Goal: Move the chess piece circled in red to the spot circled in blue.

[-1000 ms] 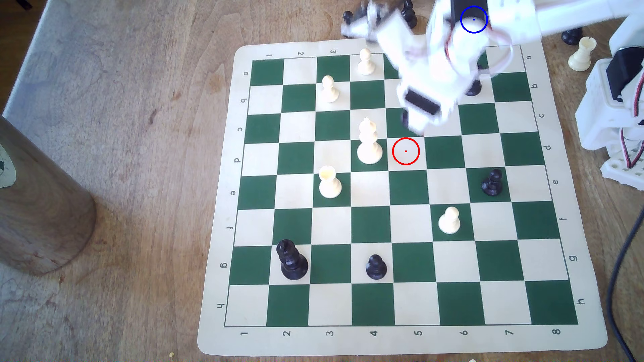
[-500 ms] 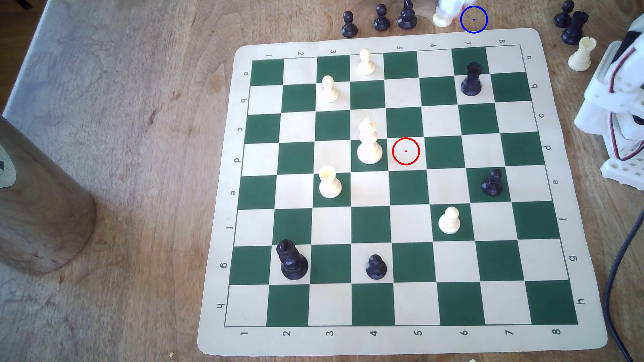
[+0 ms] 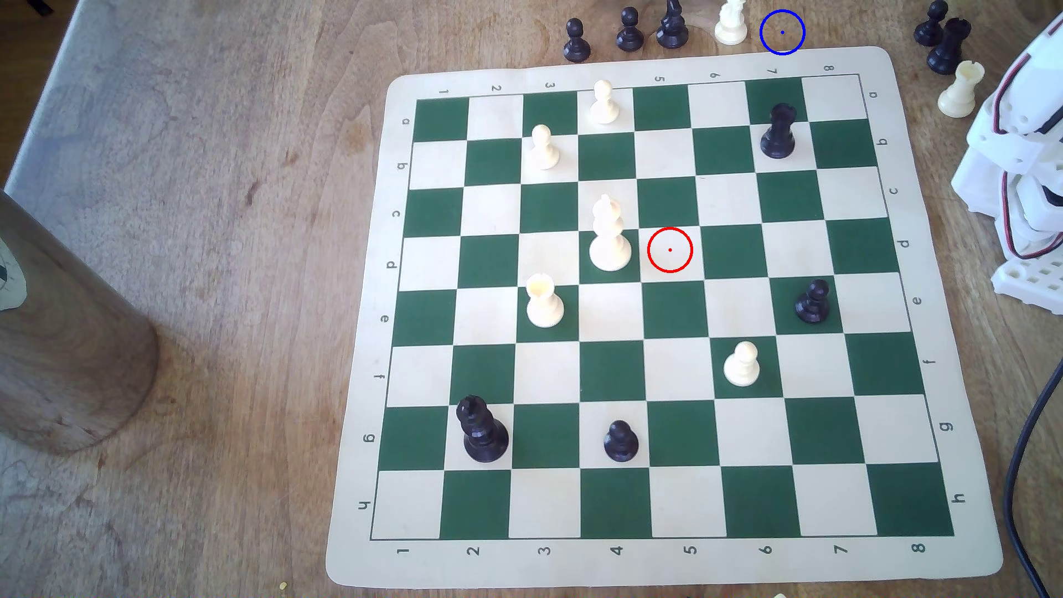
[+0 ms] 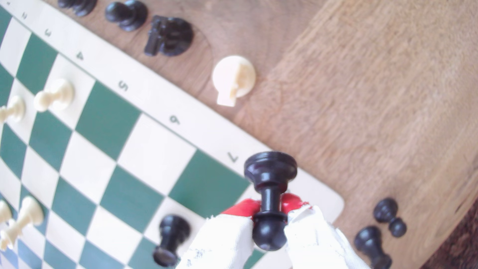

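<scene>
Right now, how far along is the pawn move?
Done: the red ring square is bare, so the pawn is off it. In hand: the pincer is shut on the black pawn at its neck, held above the wood beyond the board's edge. Left: set it in the blue ring, bare wood beside the white piece.

A drawn blue ring (image 3: pixel 782 32) marks bare brown wooden worktop (image 3: pixel 230 230) just beside a cream knight (image 3: pixel 730 24).
</scene>
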`<action>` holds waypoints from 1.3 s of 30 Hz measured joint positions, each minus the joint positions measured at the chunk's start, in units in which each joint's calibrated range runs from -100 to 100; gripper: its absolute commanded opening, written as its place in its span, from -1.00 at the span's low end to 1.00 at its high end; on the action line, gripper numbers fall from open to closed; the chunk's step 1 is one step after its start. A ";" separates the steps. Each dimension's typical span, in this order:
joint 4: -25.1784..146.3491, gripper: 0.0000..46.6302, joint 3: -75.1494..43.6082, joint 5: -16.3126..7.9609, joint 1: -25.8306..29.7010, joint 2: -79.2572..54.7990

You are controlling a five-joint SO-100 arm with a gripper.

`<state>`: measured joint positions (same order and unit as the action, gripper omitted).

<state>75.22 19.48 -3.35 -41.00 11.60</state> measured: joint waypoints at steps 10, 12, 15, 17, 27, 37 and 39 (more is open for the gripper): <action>-0.08 -0.98 -3.43 1.90 -2.80 -10.81; -0.08 -0.98 -4.16 2.10 -3.02 -12.57; 0.16 -0.98 -6.24 2.05 -3.32 -15.67; 0.32 -0.98 -8.77 1.76 -3.39 -18.27; 2.95 -0.98 -14.01 1.61 -3.24 -25.39; 1.67 -0.98 -15.36 0.59 -1.84 -28.66; 1.67 -0.98 -15.45 0.59 -1.70 -28.66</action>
<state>76.89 4.02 -2.76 -42.70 -17.05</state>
